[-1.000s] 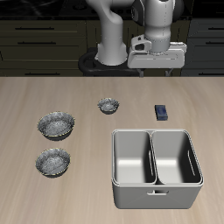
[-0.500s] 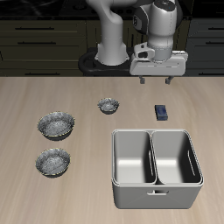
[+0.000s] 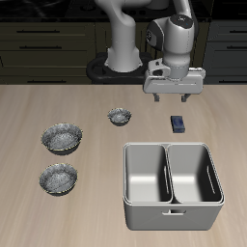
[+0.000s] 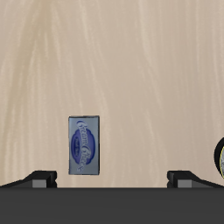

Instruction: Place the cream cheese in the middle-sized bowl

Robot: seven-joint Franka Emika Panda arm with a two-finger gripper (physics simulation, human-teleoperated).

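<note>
The cream cheese (image 3: 178, 123) is a small dark blue packet lying flat on the wooden table, just behind the metal bin; in the wrist view (image 4: 84, 145) its pale label faces up. My gripper (image 3: 174, 97) hangs open and empty above the table, a little behind the packet and apart from it. In the wrist view the gripper (image 4: 112, 178) shows both fingertips (image 4: 39, 178) spread wide, with the packet nearer one finger. The middle-sized bowl (image 3: 58, 178) stands empty near the table's front edge, far across the table from the gripper.
A slightly wider speckled bowl (image 3: 62, 138) stands just behind the middle-sized one. The tiny speckled bowl (image 3: 120, 117) sits beside the packet; its rim shows in the wrist view (image 4: 220, 157). A two-compartment metal bin (image 3: 172, 183) stands at the front.
The gripper has come down and moved forward toward the cream cheese, staying open. The packet and bowls have not moved.
</note>
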